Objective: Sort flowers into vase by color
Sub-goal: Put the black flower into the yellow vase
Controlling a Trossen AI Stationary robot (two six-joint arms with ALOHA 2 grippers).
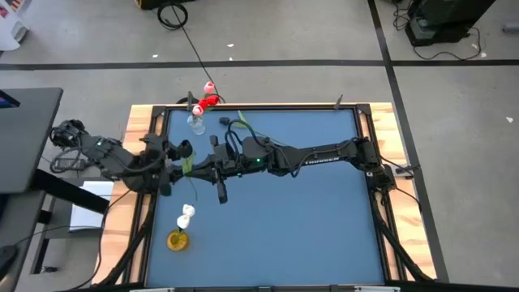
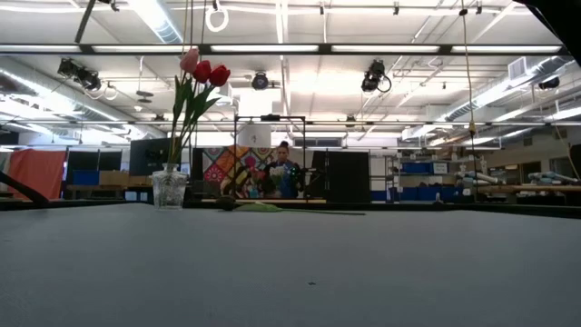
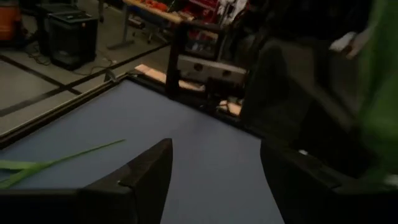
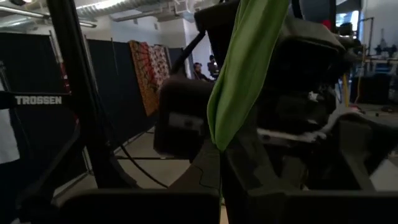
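A dark near-black tulip (image 1: 185, 148) is held up above the table's left part by my right gripper (image 1: 199, 169), which is shut on its green stem. Its long leaf (image 4: 249, 62) fills the right wrist view. My left gripper (image 1: 172, 167) is open right beside it, toward the left edge, touching nothing; its fingers (image 3: 149, 174) stand wide apart. A clear vase (image 1: 196, 123) at the far edge holds red and pink tulips (image 2: 201, 71). A yellow vase (image 1: 177, 240) near the front holds white tulips (image 1: 187, 215). One more flower (image 1: 239, 126) lies flat on the table. My right gripper holds the dark tulip by its green stem (image 1: 189, 165), below the head, coming level from the table's right side. The flower is lifted clear of the table, and its leaf (image 4: 239, 106) rises in front of the camera. The fingers themselves hide the exact spot.
The blue table top (image 1: 308, 219) stretches wide to the right and near side of the arms. A raised black frame (image 1: 363, 138) runs around it. The flower lying on the table (image 2: 263, 209) is just beyond the right arm. A person (image 2: 286, 173) sits far behind the table.
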